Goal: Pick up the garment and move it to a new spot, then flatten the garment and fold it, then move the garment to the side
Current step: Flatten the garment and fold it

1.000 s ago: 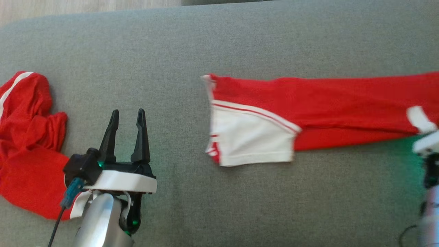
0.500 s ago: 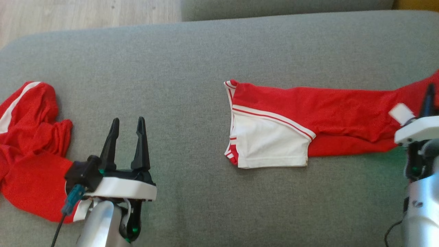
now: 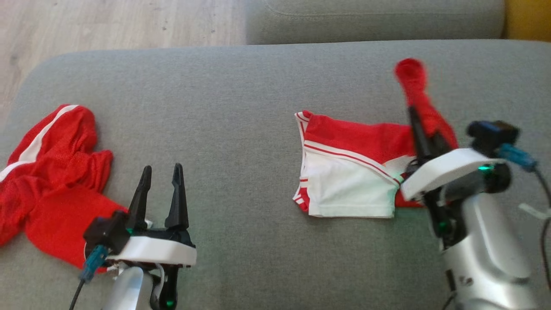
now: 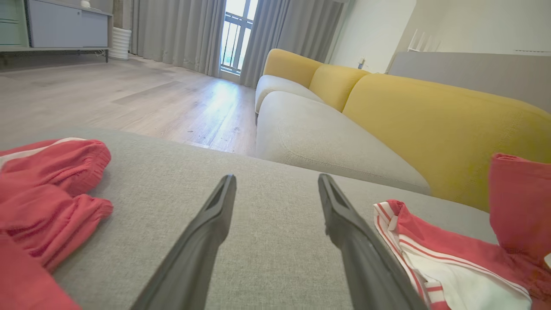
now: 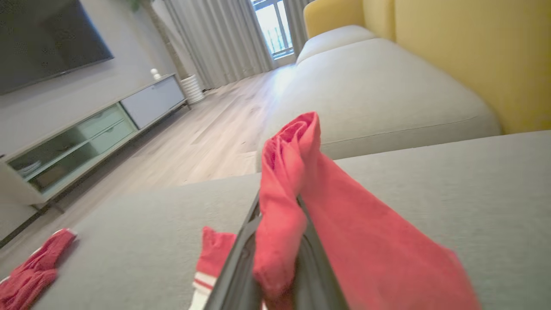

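silver forearms, white wrist plates, long black tapered fingers, teal cable plugs, green lights

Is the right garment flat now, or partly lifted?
Partly lifted. The right gripper, jaws shut, holds the garment by its raised red end; white end lies flat.

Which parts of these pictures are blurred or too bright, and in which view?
Head view: the garment is smeared at its lifted end, and a green glow tints its white panel. Left wrist view: sharp, yet the window is washed out. Right wrist view: the garment between the jaws looks soft, the window overexposed.
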Tool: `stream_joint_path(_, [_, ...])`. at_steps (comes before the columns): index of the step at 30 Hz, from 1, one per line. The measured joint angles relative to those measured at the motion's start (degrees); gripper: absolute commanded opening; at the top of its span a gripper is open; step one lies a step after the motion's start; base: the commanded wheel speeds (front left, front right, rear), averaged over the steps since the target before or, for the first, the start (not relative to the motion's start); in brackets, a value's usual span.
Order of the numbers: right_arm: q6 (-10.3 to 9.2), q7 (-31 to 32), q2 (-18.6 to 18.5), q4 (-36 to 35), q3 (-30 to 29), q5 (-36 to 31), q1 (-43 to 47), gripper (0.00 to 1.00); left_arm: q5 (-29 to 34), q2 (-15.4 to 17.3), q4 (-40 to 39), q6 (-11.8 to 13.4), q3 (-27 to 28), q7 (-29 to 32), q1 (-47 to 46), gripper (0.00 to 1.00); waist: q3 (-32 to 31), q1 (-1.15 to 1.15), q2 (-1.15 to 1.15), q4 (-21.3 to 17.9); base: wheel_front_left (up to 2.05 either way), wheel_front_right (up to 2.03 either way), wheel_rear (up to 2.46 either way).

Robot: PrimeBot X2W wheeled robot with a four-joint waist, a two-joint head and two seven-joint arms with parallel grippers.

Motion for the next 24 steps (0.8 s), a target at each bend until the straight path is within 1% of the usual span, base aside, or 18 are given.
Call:
stream_joint_path(3, [0.00, -0.2, 0.0, 0.8, 4.9, 1.6, 0.2, 0.00, -0.3, 0.0, 0.4, 0.0, -0.1, 0.0, 0.1, 1.00, 0.0, 0.00, 0.00, 0.9, 0.00, 0.00, 0.00])
stream_joint_path(8, [0.00, -1.0, 0.0, 4.1, 11.6, 2.2, 0.2, 0.00, -0.3, 0.0, 0.7, 0.0, -0.2, 0.0, 0.0, 1.00, 0.5, 0.00, 0.00, 2.4, 0.00, 0.00, 0.00])
stream_joint_path(12, [0.00, -2.0, 0.0, 6.6, 13.8, 3.1, -0.1, 0.00, -0.5, 0.0, 0.9, 0.0, -0.2, 0.0, 0.0, 1.00, 0.9, 0.00, 0.00, 3.3, 0.00, 0.00, 0.00])
stream_joint_path(15, [0.00, -2.9, -0.2, 10.2, 17.1, 4.9, -1.3, 0.00, -0.6, 0.0, 1.1, 0.0, -0.4, 0.0, 0.0, 1.00, 1.2, 0.01, 0.00, 4.2, 0.00, 0.00, 0.00])
stream_joint_path(17, [0.00, -3.1, -0.2, 11.3, 17.8, 5.2, -1.5, 0.00, -0.6, 0.0, 1.2, 0.0, -0.5, 0.0, 0.0, 1.00, 1.3, 0.01, 0.00, 4.5, 0.00, 0.00, 0.00])
stream_joint_path(18, [0.00, -3.1, -0.2, 12.5, 18.4, 5.3, -1.8, 0.93, -0.6, 0.0, 1.3, 0.0, -0.6, 0.0, 0.0, 1.00, 1.4, 0.01, 0.00, 4.7, 0.00, 0.00, 0.00])
stream_joint_path(19, [0.00, -3.2, -0.2, 13.3, 19.2, 5.6, -1.9, 1.00, -0.6, 0.0, 1.3, 0.0, -0.6, 0.0, 0.0, 1.00, 1.4, 0.01, 0.00, 4.8, 0.00, 0.00, 0.00])
stream_joint_path(24, [0.00, -4.2, -0.4, 13.9, 25.8, 12.3, -2.0, 1.00, -1.2, 0.0, 1.9, 0.0, -0.5, 0.0, 0.0, 1.00, 1.2, 0.01, 0.00, 5.3, 0.00, 0.00, 0.00])
